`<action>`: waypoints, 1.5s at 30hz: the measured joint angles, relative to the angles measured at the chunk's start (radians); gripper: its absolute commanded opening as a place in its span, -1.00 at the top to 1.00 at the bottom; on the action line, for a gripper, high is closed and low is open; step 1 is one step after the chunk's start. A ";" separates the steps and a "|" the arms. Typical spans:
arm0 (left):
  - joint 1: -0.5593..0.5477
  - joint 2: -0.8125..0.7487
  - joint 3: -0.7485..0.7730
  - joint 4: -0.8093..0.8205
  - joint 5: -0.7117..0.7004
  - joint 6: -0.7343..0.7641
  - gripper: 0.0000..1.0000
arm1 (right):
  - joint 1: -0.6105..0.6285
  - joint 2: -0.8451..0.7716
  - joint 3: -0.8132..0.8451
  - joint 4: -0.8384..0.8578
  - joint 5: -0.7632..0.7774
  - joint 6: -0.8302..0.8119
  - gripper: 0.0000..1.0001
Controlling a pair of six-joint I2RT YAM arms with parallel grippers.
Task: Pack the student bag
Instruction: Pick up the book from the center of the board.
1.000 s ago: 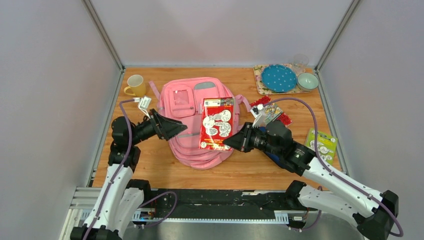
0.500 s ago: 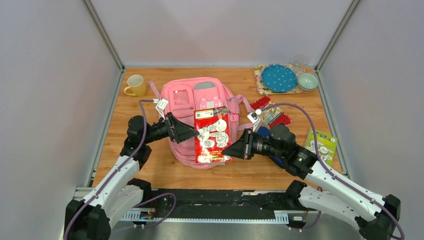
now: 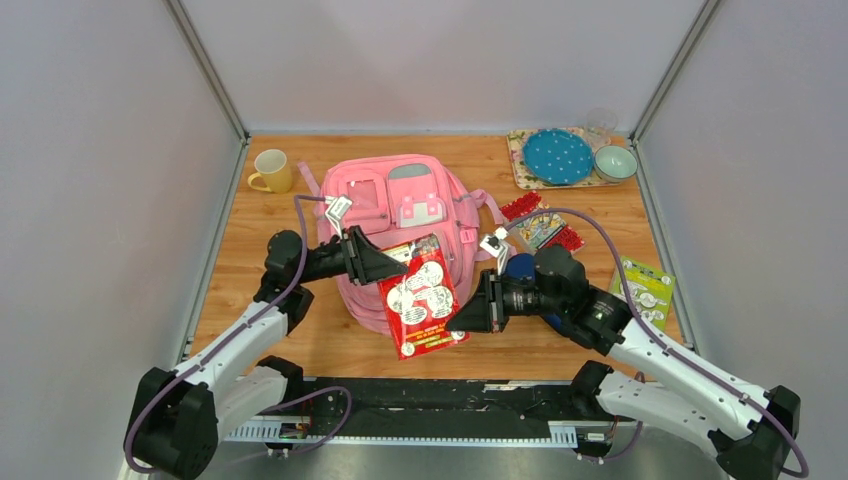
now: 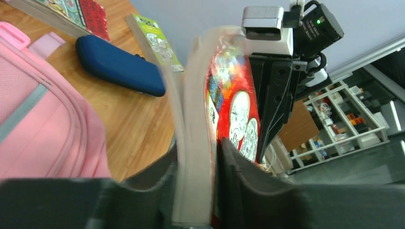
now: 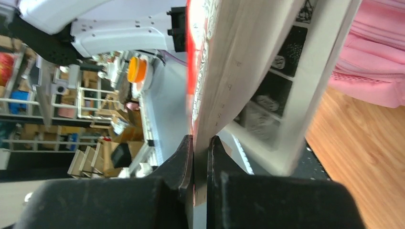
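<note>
The student bag (image 3: 395, 205), a pink backpack, lies flat mid-table with its front pockets up; it also shows in the left wrist view (image 4: 38, 124) and the right wrist view (image 5: 377, 47). A red comic book (image 3: 422, 305) hangs tilted over the bag's near edge, held from both sides. My left gripper (image 3: 390, 268) is shut on the book's upper left edge, and its page block (image 4: 196, 157) sits between the fingers (image 4: 239, 176). My right gripper (image 3: 463, 318) is shut on the book's right edge (image 5: 224, 95), pinching a thin part of it.
A navy-blue pouch (image 3: 518, 265) lies just right of the bag, partly behind my right arm. More books (image 3: 540, 225) and a green pack (image 3: 642, 290) lie to the right. A yellow mug (image 3: 270, 171) stands back left; a tray (image 3: 520, 165) with plate and bowl stands back right.
The book has come toward the near edge and tilted, carried by my right gripper. My left gripper moved right to the book and closed on its left edge.
</note>
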 measured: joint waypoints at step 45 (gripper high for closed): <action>-0.014 -0.190 -0.272 0.311 -0.463 -0.285 1.00 | 0.128 -0.013 -0.315 0.457 0.623 0.431 -0.70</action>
